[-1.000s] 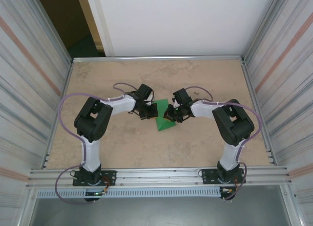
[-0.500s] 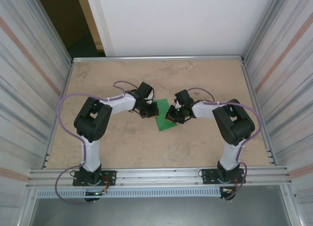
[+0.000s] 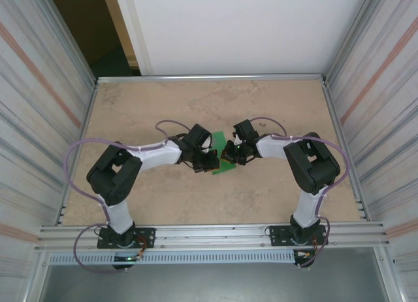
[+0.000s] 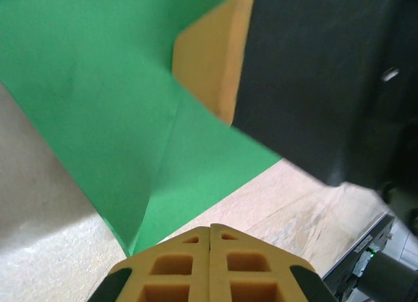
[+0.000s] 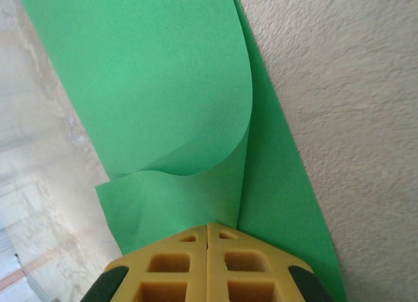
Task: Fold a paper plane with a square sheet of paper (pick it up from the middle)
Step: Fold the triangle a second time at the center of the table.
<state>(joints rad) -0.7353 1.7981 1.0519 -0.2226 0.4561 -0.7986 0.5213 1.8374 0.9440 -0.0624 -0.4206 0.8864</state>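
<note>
**Left gripper** (image 3: 208, 161): jaws fully closed, yellow pads pressed flush in the left wrist view (image 4: 210, 229). The low corner of the green sheet ends just beside the left pad; whether it is pinched cannot be told.

**Right gripper** (image 3: 228, 153): jaws closed, pads meeting (image 5: 208, 227), with a fold of the sheet running straight into the seam between them, so it is gripped there.

**Square sheet of paper** (image 3: 222, 166): bright green, partly folded, at mid-table between the two grippers. One flap curls upward and over (image 5: 150, 86); a crease crosses the face (image 4: 117, 106).

**Obstruction**: the right gripper's yellow finger (image 4: 212, 60) and its black body stand over part of the sheet, facing the left gripper.

**Table** (image 3: 281, 99): beige, mottled surface under the sheet.
</note>
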